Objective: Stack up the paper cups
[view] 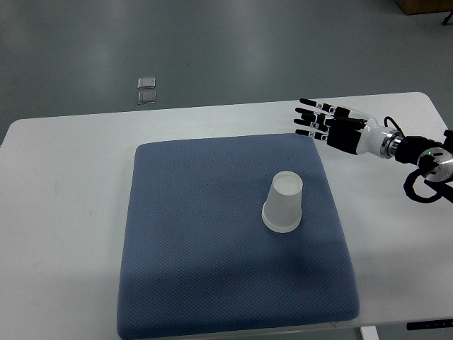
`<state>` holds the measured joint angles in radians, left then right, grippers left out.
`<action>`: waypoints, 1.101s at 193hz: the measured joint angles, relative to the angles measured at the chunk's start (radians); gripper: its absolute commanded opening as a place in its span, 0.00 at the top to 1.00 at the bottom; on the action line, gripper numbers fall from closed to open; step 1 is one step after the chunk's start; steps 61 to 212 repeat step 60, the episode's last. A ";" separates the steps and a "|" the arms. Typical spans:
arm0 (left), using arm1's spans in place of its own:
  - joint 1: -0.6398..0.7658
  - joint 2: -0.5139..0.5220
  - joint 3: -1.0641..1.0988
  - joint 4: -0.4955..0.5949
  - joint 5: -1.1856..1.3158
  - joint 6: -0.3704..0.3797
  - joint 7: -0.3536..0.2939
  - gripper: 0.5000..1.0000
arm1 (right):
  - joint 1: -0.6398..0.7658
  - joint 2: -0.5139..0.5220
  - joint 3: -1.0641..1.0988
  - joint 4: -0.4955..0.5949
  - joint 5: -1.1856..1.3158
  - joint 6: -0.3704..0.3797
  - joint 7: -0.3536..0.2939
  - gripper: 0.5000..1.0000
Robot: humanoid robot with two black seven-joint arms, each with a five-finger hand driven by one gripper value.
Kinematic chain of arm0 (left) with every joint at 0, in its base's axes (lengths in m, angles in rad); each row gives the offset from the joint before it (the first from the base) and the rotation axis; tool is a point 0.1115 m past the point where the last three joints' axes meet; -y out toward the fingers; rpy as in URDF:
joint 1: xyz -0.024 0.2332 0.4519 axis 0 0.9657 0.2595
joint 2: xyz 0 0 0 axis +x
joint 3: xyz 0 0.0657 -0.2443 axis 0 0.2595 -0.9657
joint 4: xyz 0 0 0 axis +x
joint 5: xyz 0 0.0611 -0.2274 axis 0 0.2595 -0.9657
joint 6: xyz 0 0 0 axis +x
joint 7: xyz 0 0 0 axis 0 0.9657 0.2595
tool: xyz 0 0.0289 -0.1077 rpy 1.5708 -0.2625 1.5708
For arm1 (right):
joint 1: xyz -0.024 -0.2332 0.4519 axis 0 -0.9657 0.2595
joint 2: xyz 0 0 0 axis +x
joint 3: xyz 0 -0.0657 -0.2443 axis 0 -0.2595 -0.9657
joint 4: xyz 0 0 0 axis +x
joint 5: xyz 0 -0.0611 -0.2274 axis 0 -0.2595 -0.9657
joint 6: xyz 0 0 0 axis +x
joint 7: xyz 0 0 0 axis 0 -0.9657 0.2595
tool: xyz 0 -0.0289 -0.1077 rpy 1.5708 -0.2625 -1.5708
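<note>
No text, label, brand or number can be read anywhere, neither on the cup (284,203) lower left of the right hand (333,127) nor on the mat (198,241) beside it.

— You've got a blue mat (212,234) here that looks like woven cloth, finely textured and matt.

— And the cup (284,203)?

— Translucent white, smooth, faintly satin; your eye may say plastic more than paper.

— The table (64,212)?

— Smooth white top, matt. Your right hand (331,126) shows glossy white shell and black, hard-looking finger segments. The floor (212,49) is grey with a dull sheen.
</note>
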<state>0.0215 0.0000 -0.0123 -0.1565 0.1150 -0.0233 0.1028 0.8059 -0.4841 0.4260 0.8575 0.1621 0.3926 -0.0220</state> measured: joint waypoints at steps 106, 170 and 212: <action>0.000 0.000 0.000 0.000 0.000 0.000 0.000 0.00 | -0.028 0.038 0.088 -0.035 0.009 -0.001 0.014 0.15; 0.000 0.000 0.000 0.000 0.000 0.000 0.000 0.00 | -0.028 0.038 0.088 -0.035 0.009 -0.001 0.014 0.15; 0.000 0.000 0.000 0.000 0.000 0.000 0.000 0.00 | -0.028 0.038 0.088 -0.035 0.009 -0.001 0.014 0.15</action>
